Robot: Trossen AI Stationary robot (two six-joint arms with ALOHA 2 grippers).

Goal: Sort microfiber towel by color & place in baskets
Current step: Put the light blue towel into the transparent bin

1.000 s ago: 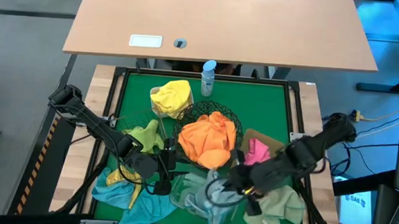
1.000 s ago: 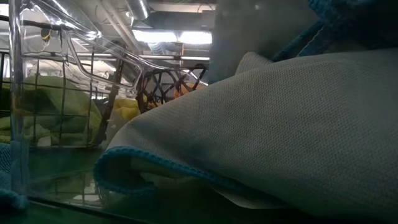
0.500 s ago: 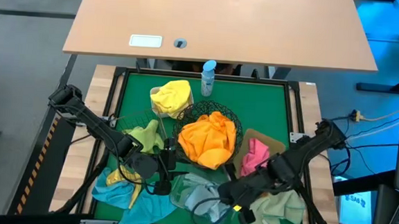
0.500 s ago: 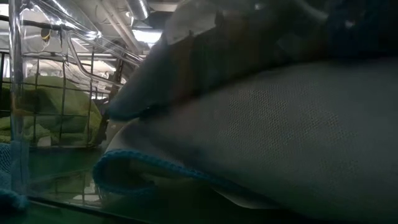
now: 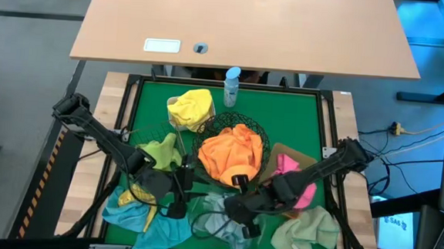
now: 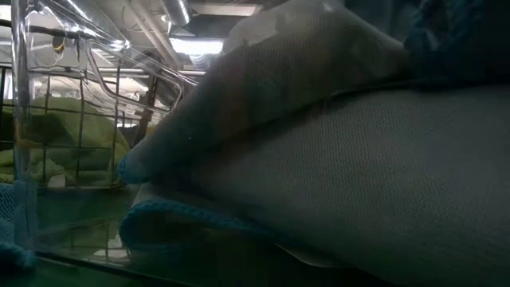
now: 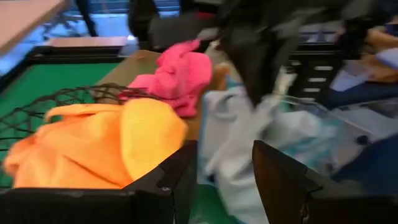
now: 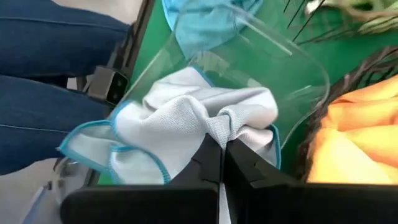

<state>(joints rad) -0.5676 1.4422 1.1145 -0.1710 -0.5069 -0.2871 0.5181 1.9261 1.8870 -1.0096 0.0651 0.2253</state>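
Towel (image 8: pixel 186 118), pale blue, hangs pinched in the shut right hand (image 8: pixel 221 152) over the clear tray (image 8: pixel 273 56), release seemingly next; left hand (image 7: pixel 224 177) waits part-open, empty.

Right tool (image 8: pixel 222 152) pinching pale blue-edged towel (image 8: pixel 186 121) over clear tray (image 8: pixel 273 50).

Mat (image 5: pixel 284 117) at table centre, bearing all the containers. Wire bowl (image 5: pixel 259 130) in the middle, a towel heap (image 5: pixel 232 156) inside it. Behind it, at the mat's far edge, the spray bottle (image 5: pixel 231 86); the small tub (image 5: pixel 174 106) lies to the bottle's left. Wire basket (image 5: pixel 145 139) left of the bowl, tan tray (image 5: pixel 284 151) to the right (each holding cloths). Clear tray (image 8: pixel 292 59) at the near edge, before the bowl, a towel (image 8: pixel 186 121) in it. More loose cloths (image 5: pixel 308 234) lie along the near edge.
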